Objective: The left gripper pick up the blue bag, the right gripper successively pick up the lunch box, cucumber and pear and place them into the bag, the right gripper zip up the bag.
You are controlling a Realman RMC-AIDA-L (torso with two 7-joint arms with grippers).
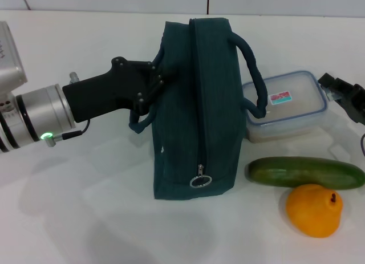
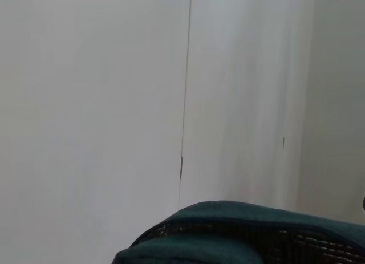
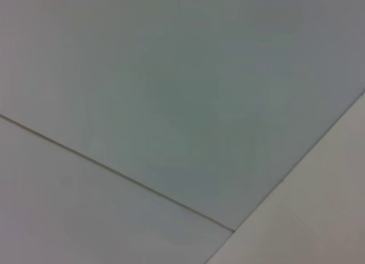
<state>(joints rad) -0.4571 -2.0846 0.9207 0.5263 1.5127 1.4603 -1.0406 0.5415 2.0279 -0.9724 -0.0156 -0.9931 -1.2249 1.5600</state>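
White counter [image 1: 68,218] carries the soft, floppy blue bag [image 1: 194,104], best lifted by its rolled handle, where the left gripper [image 1: 153,84] is clamped; beyond the bag, the right gripper is empty, but I cannot tell whether it is open or closed.

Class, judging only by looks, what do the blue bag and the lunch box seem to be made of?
Blue bag: apparently woven fabric with a matte finish; it shows soft rolled handles and a stitched zipper with a metal ring pull. Lunch box: probably clear, glossy plastic, since the lid is see-through, with a blue rim.
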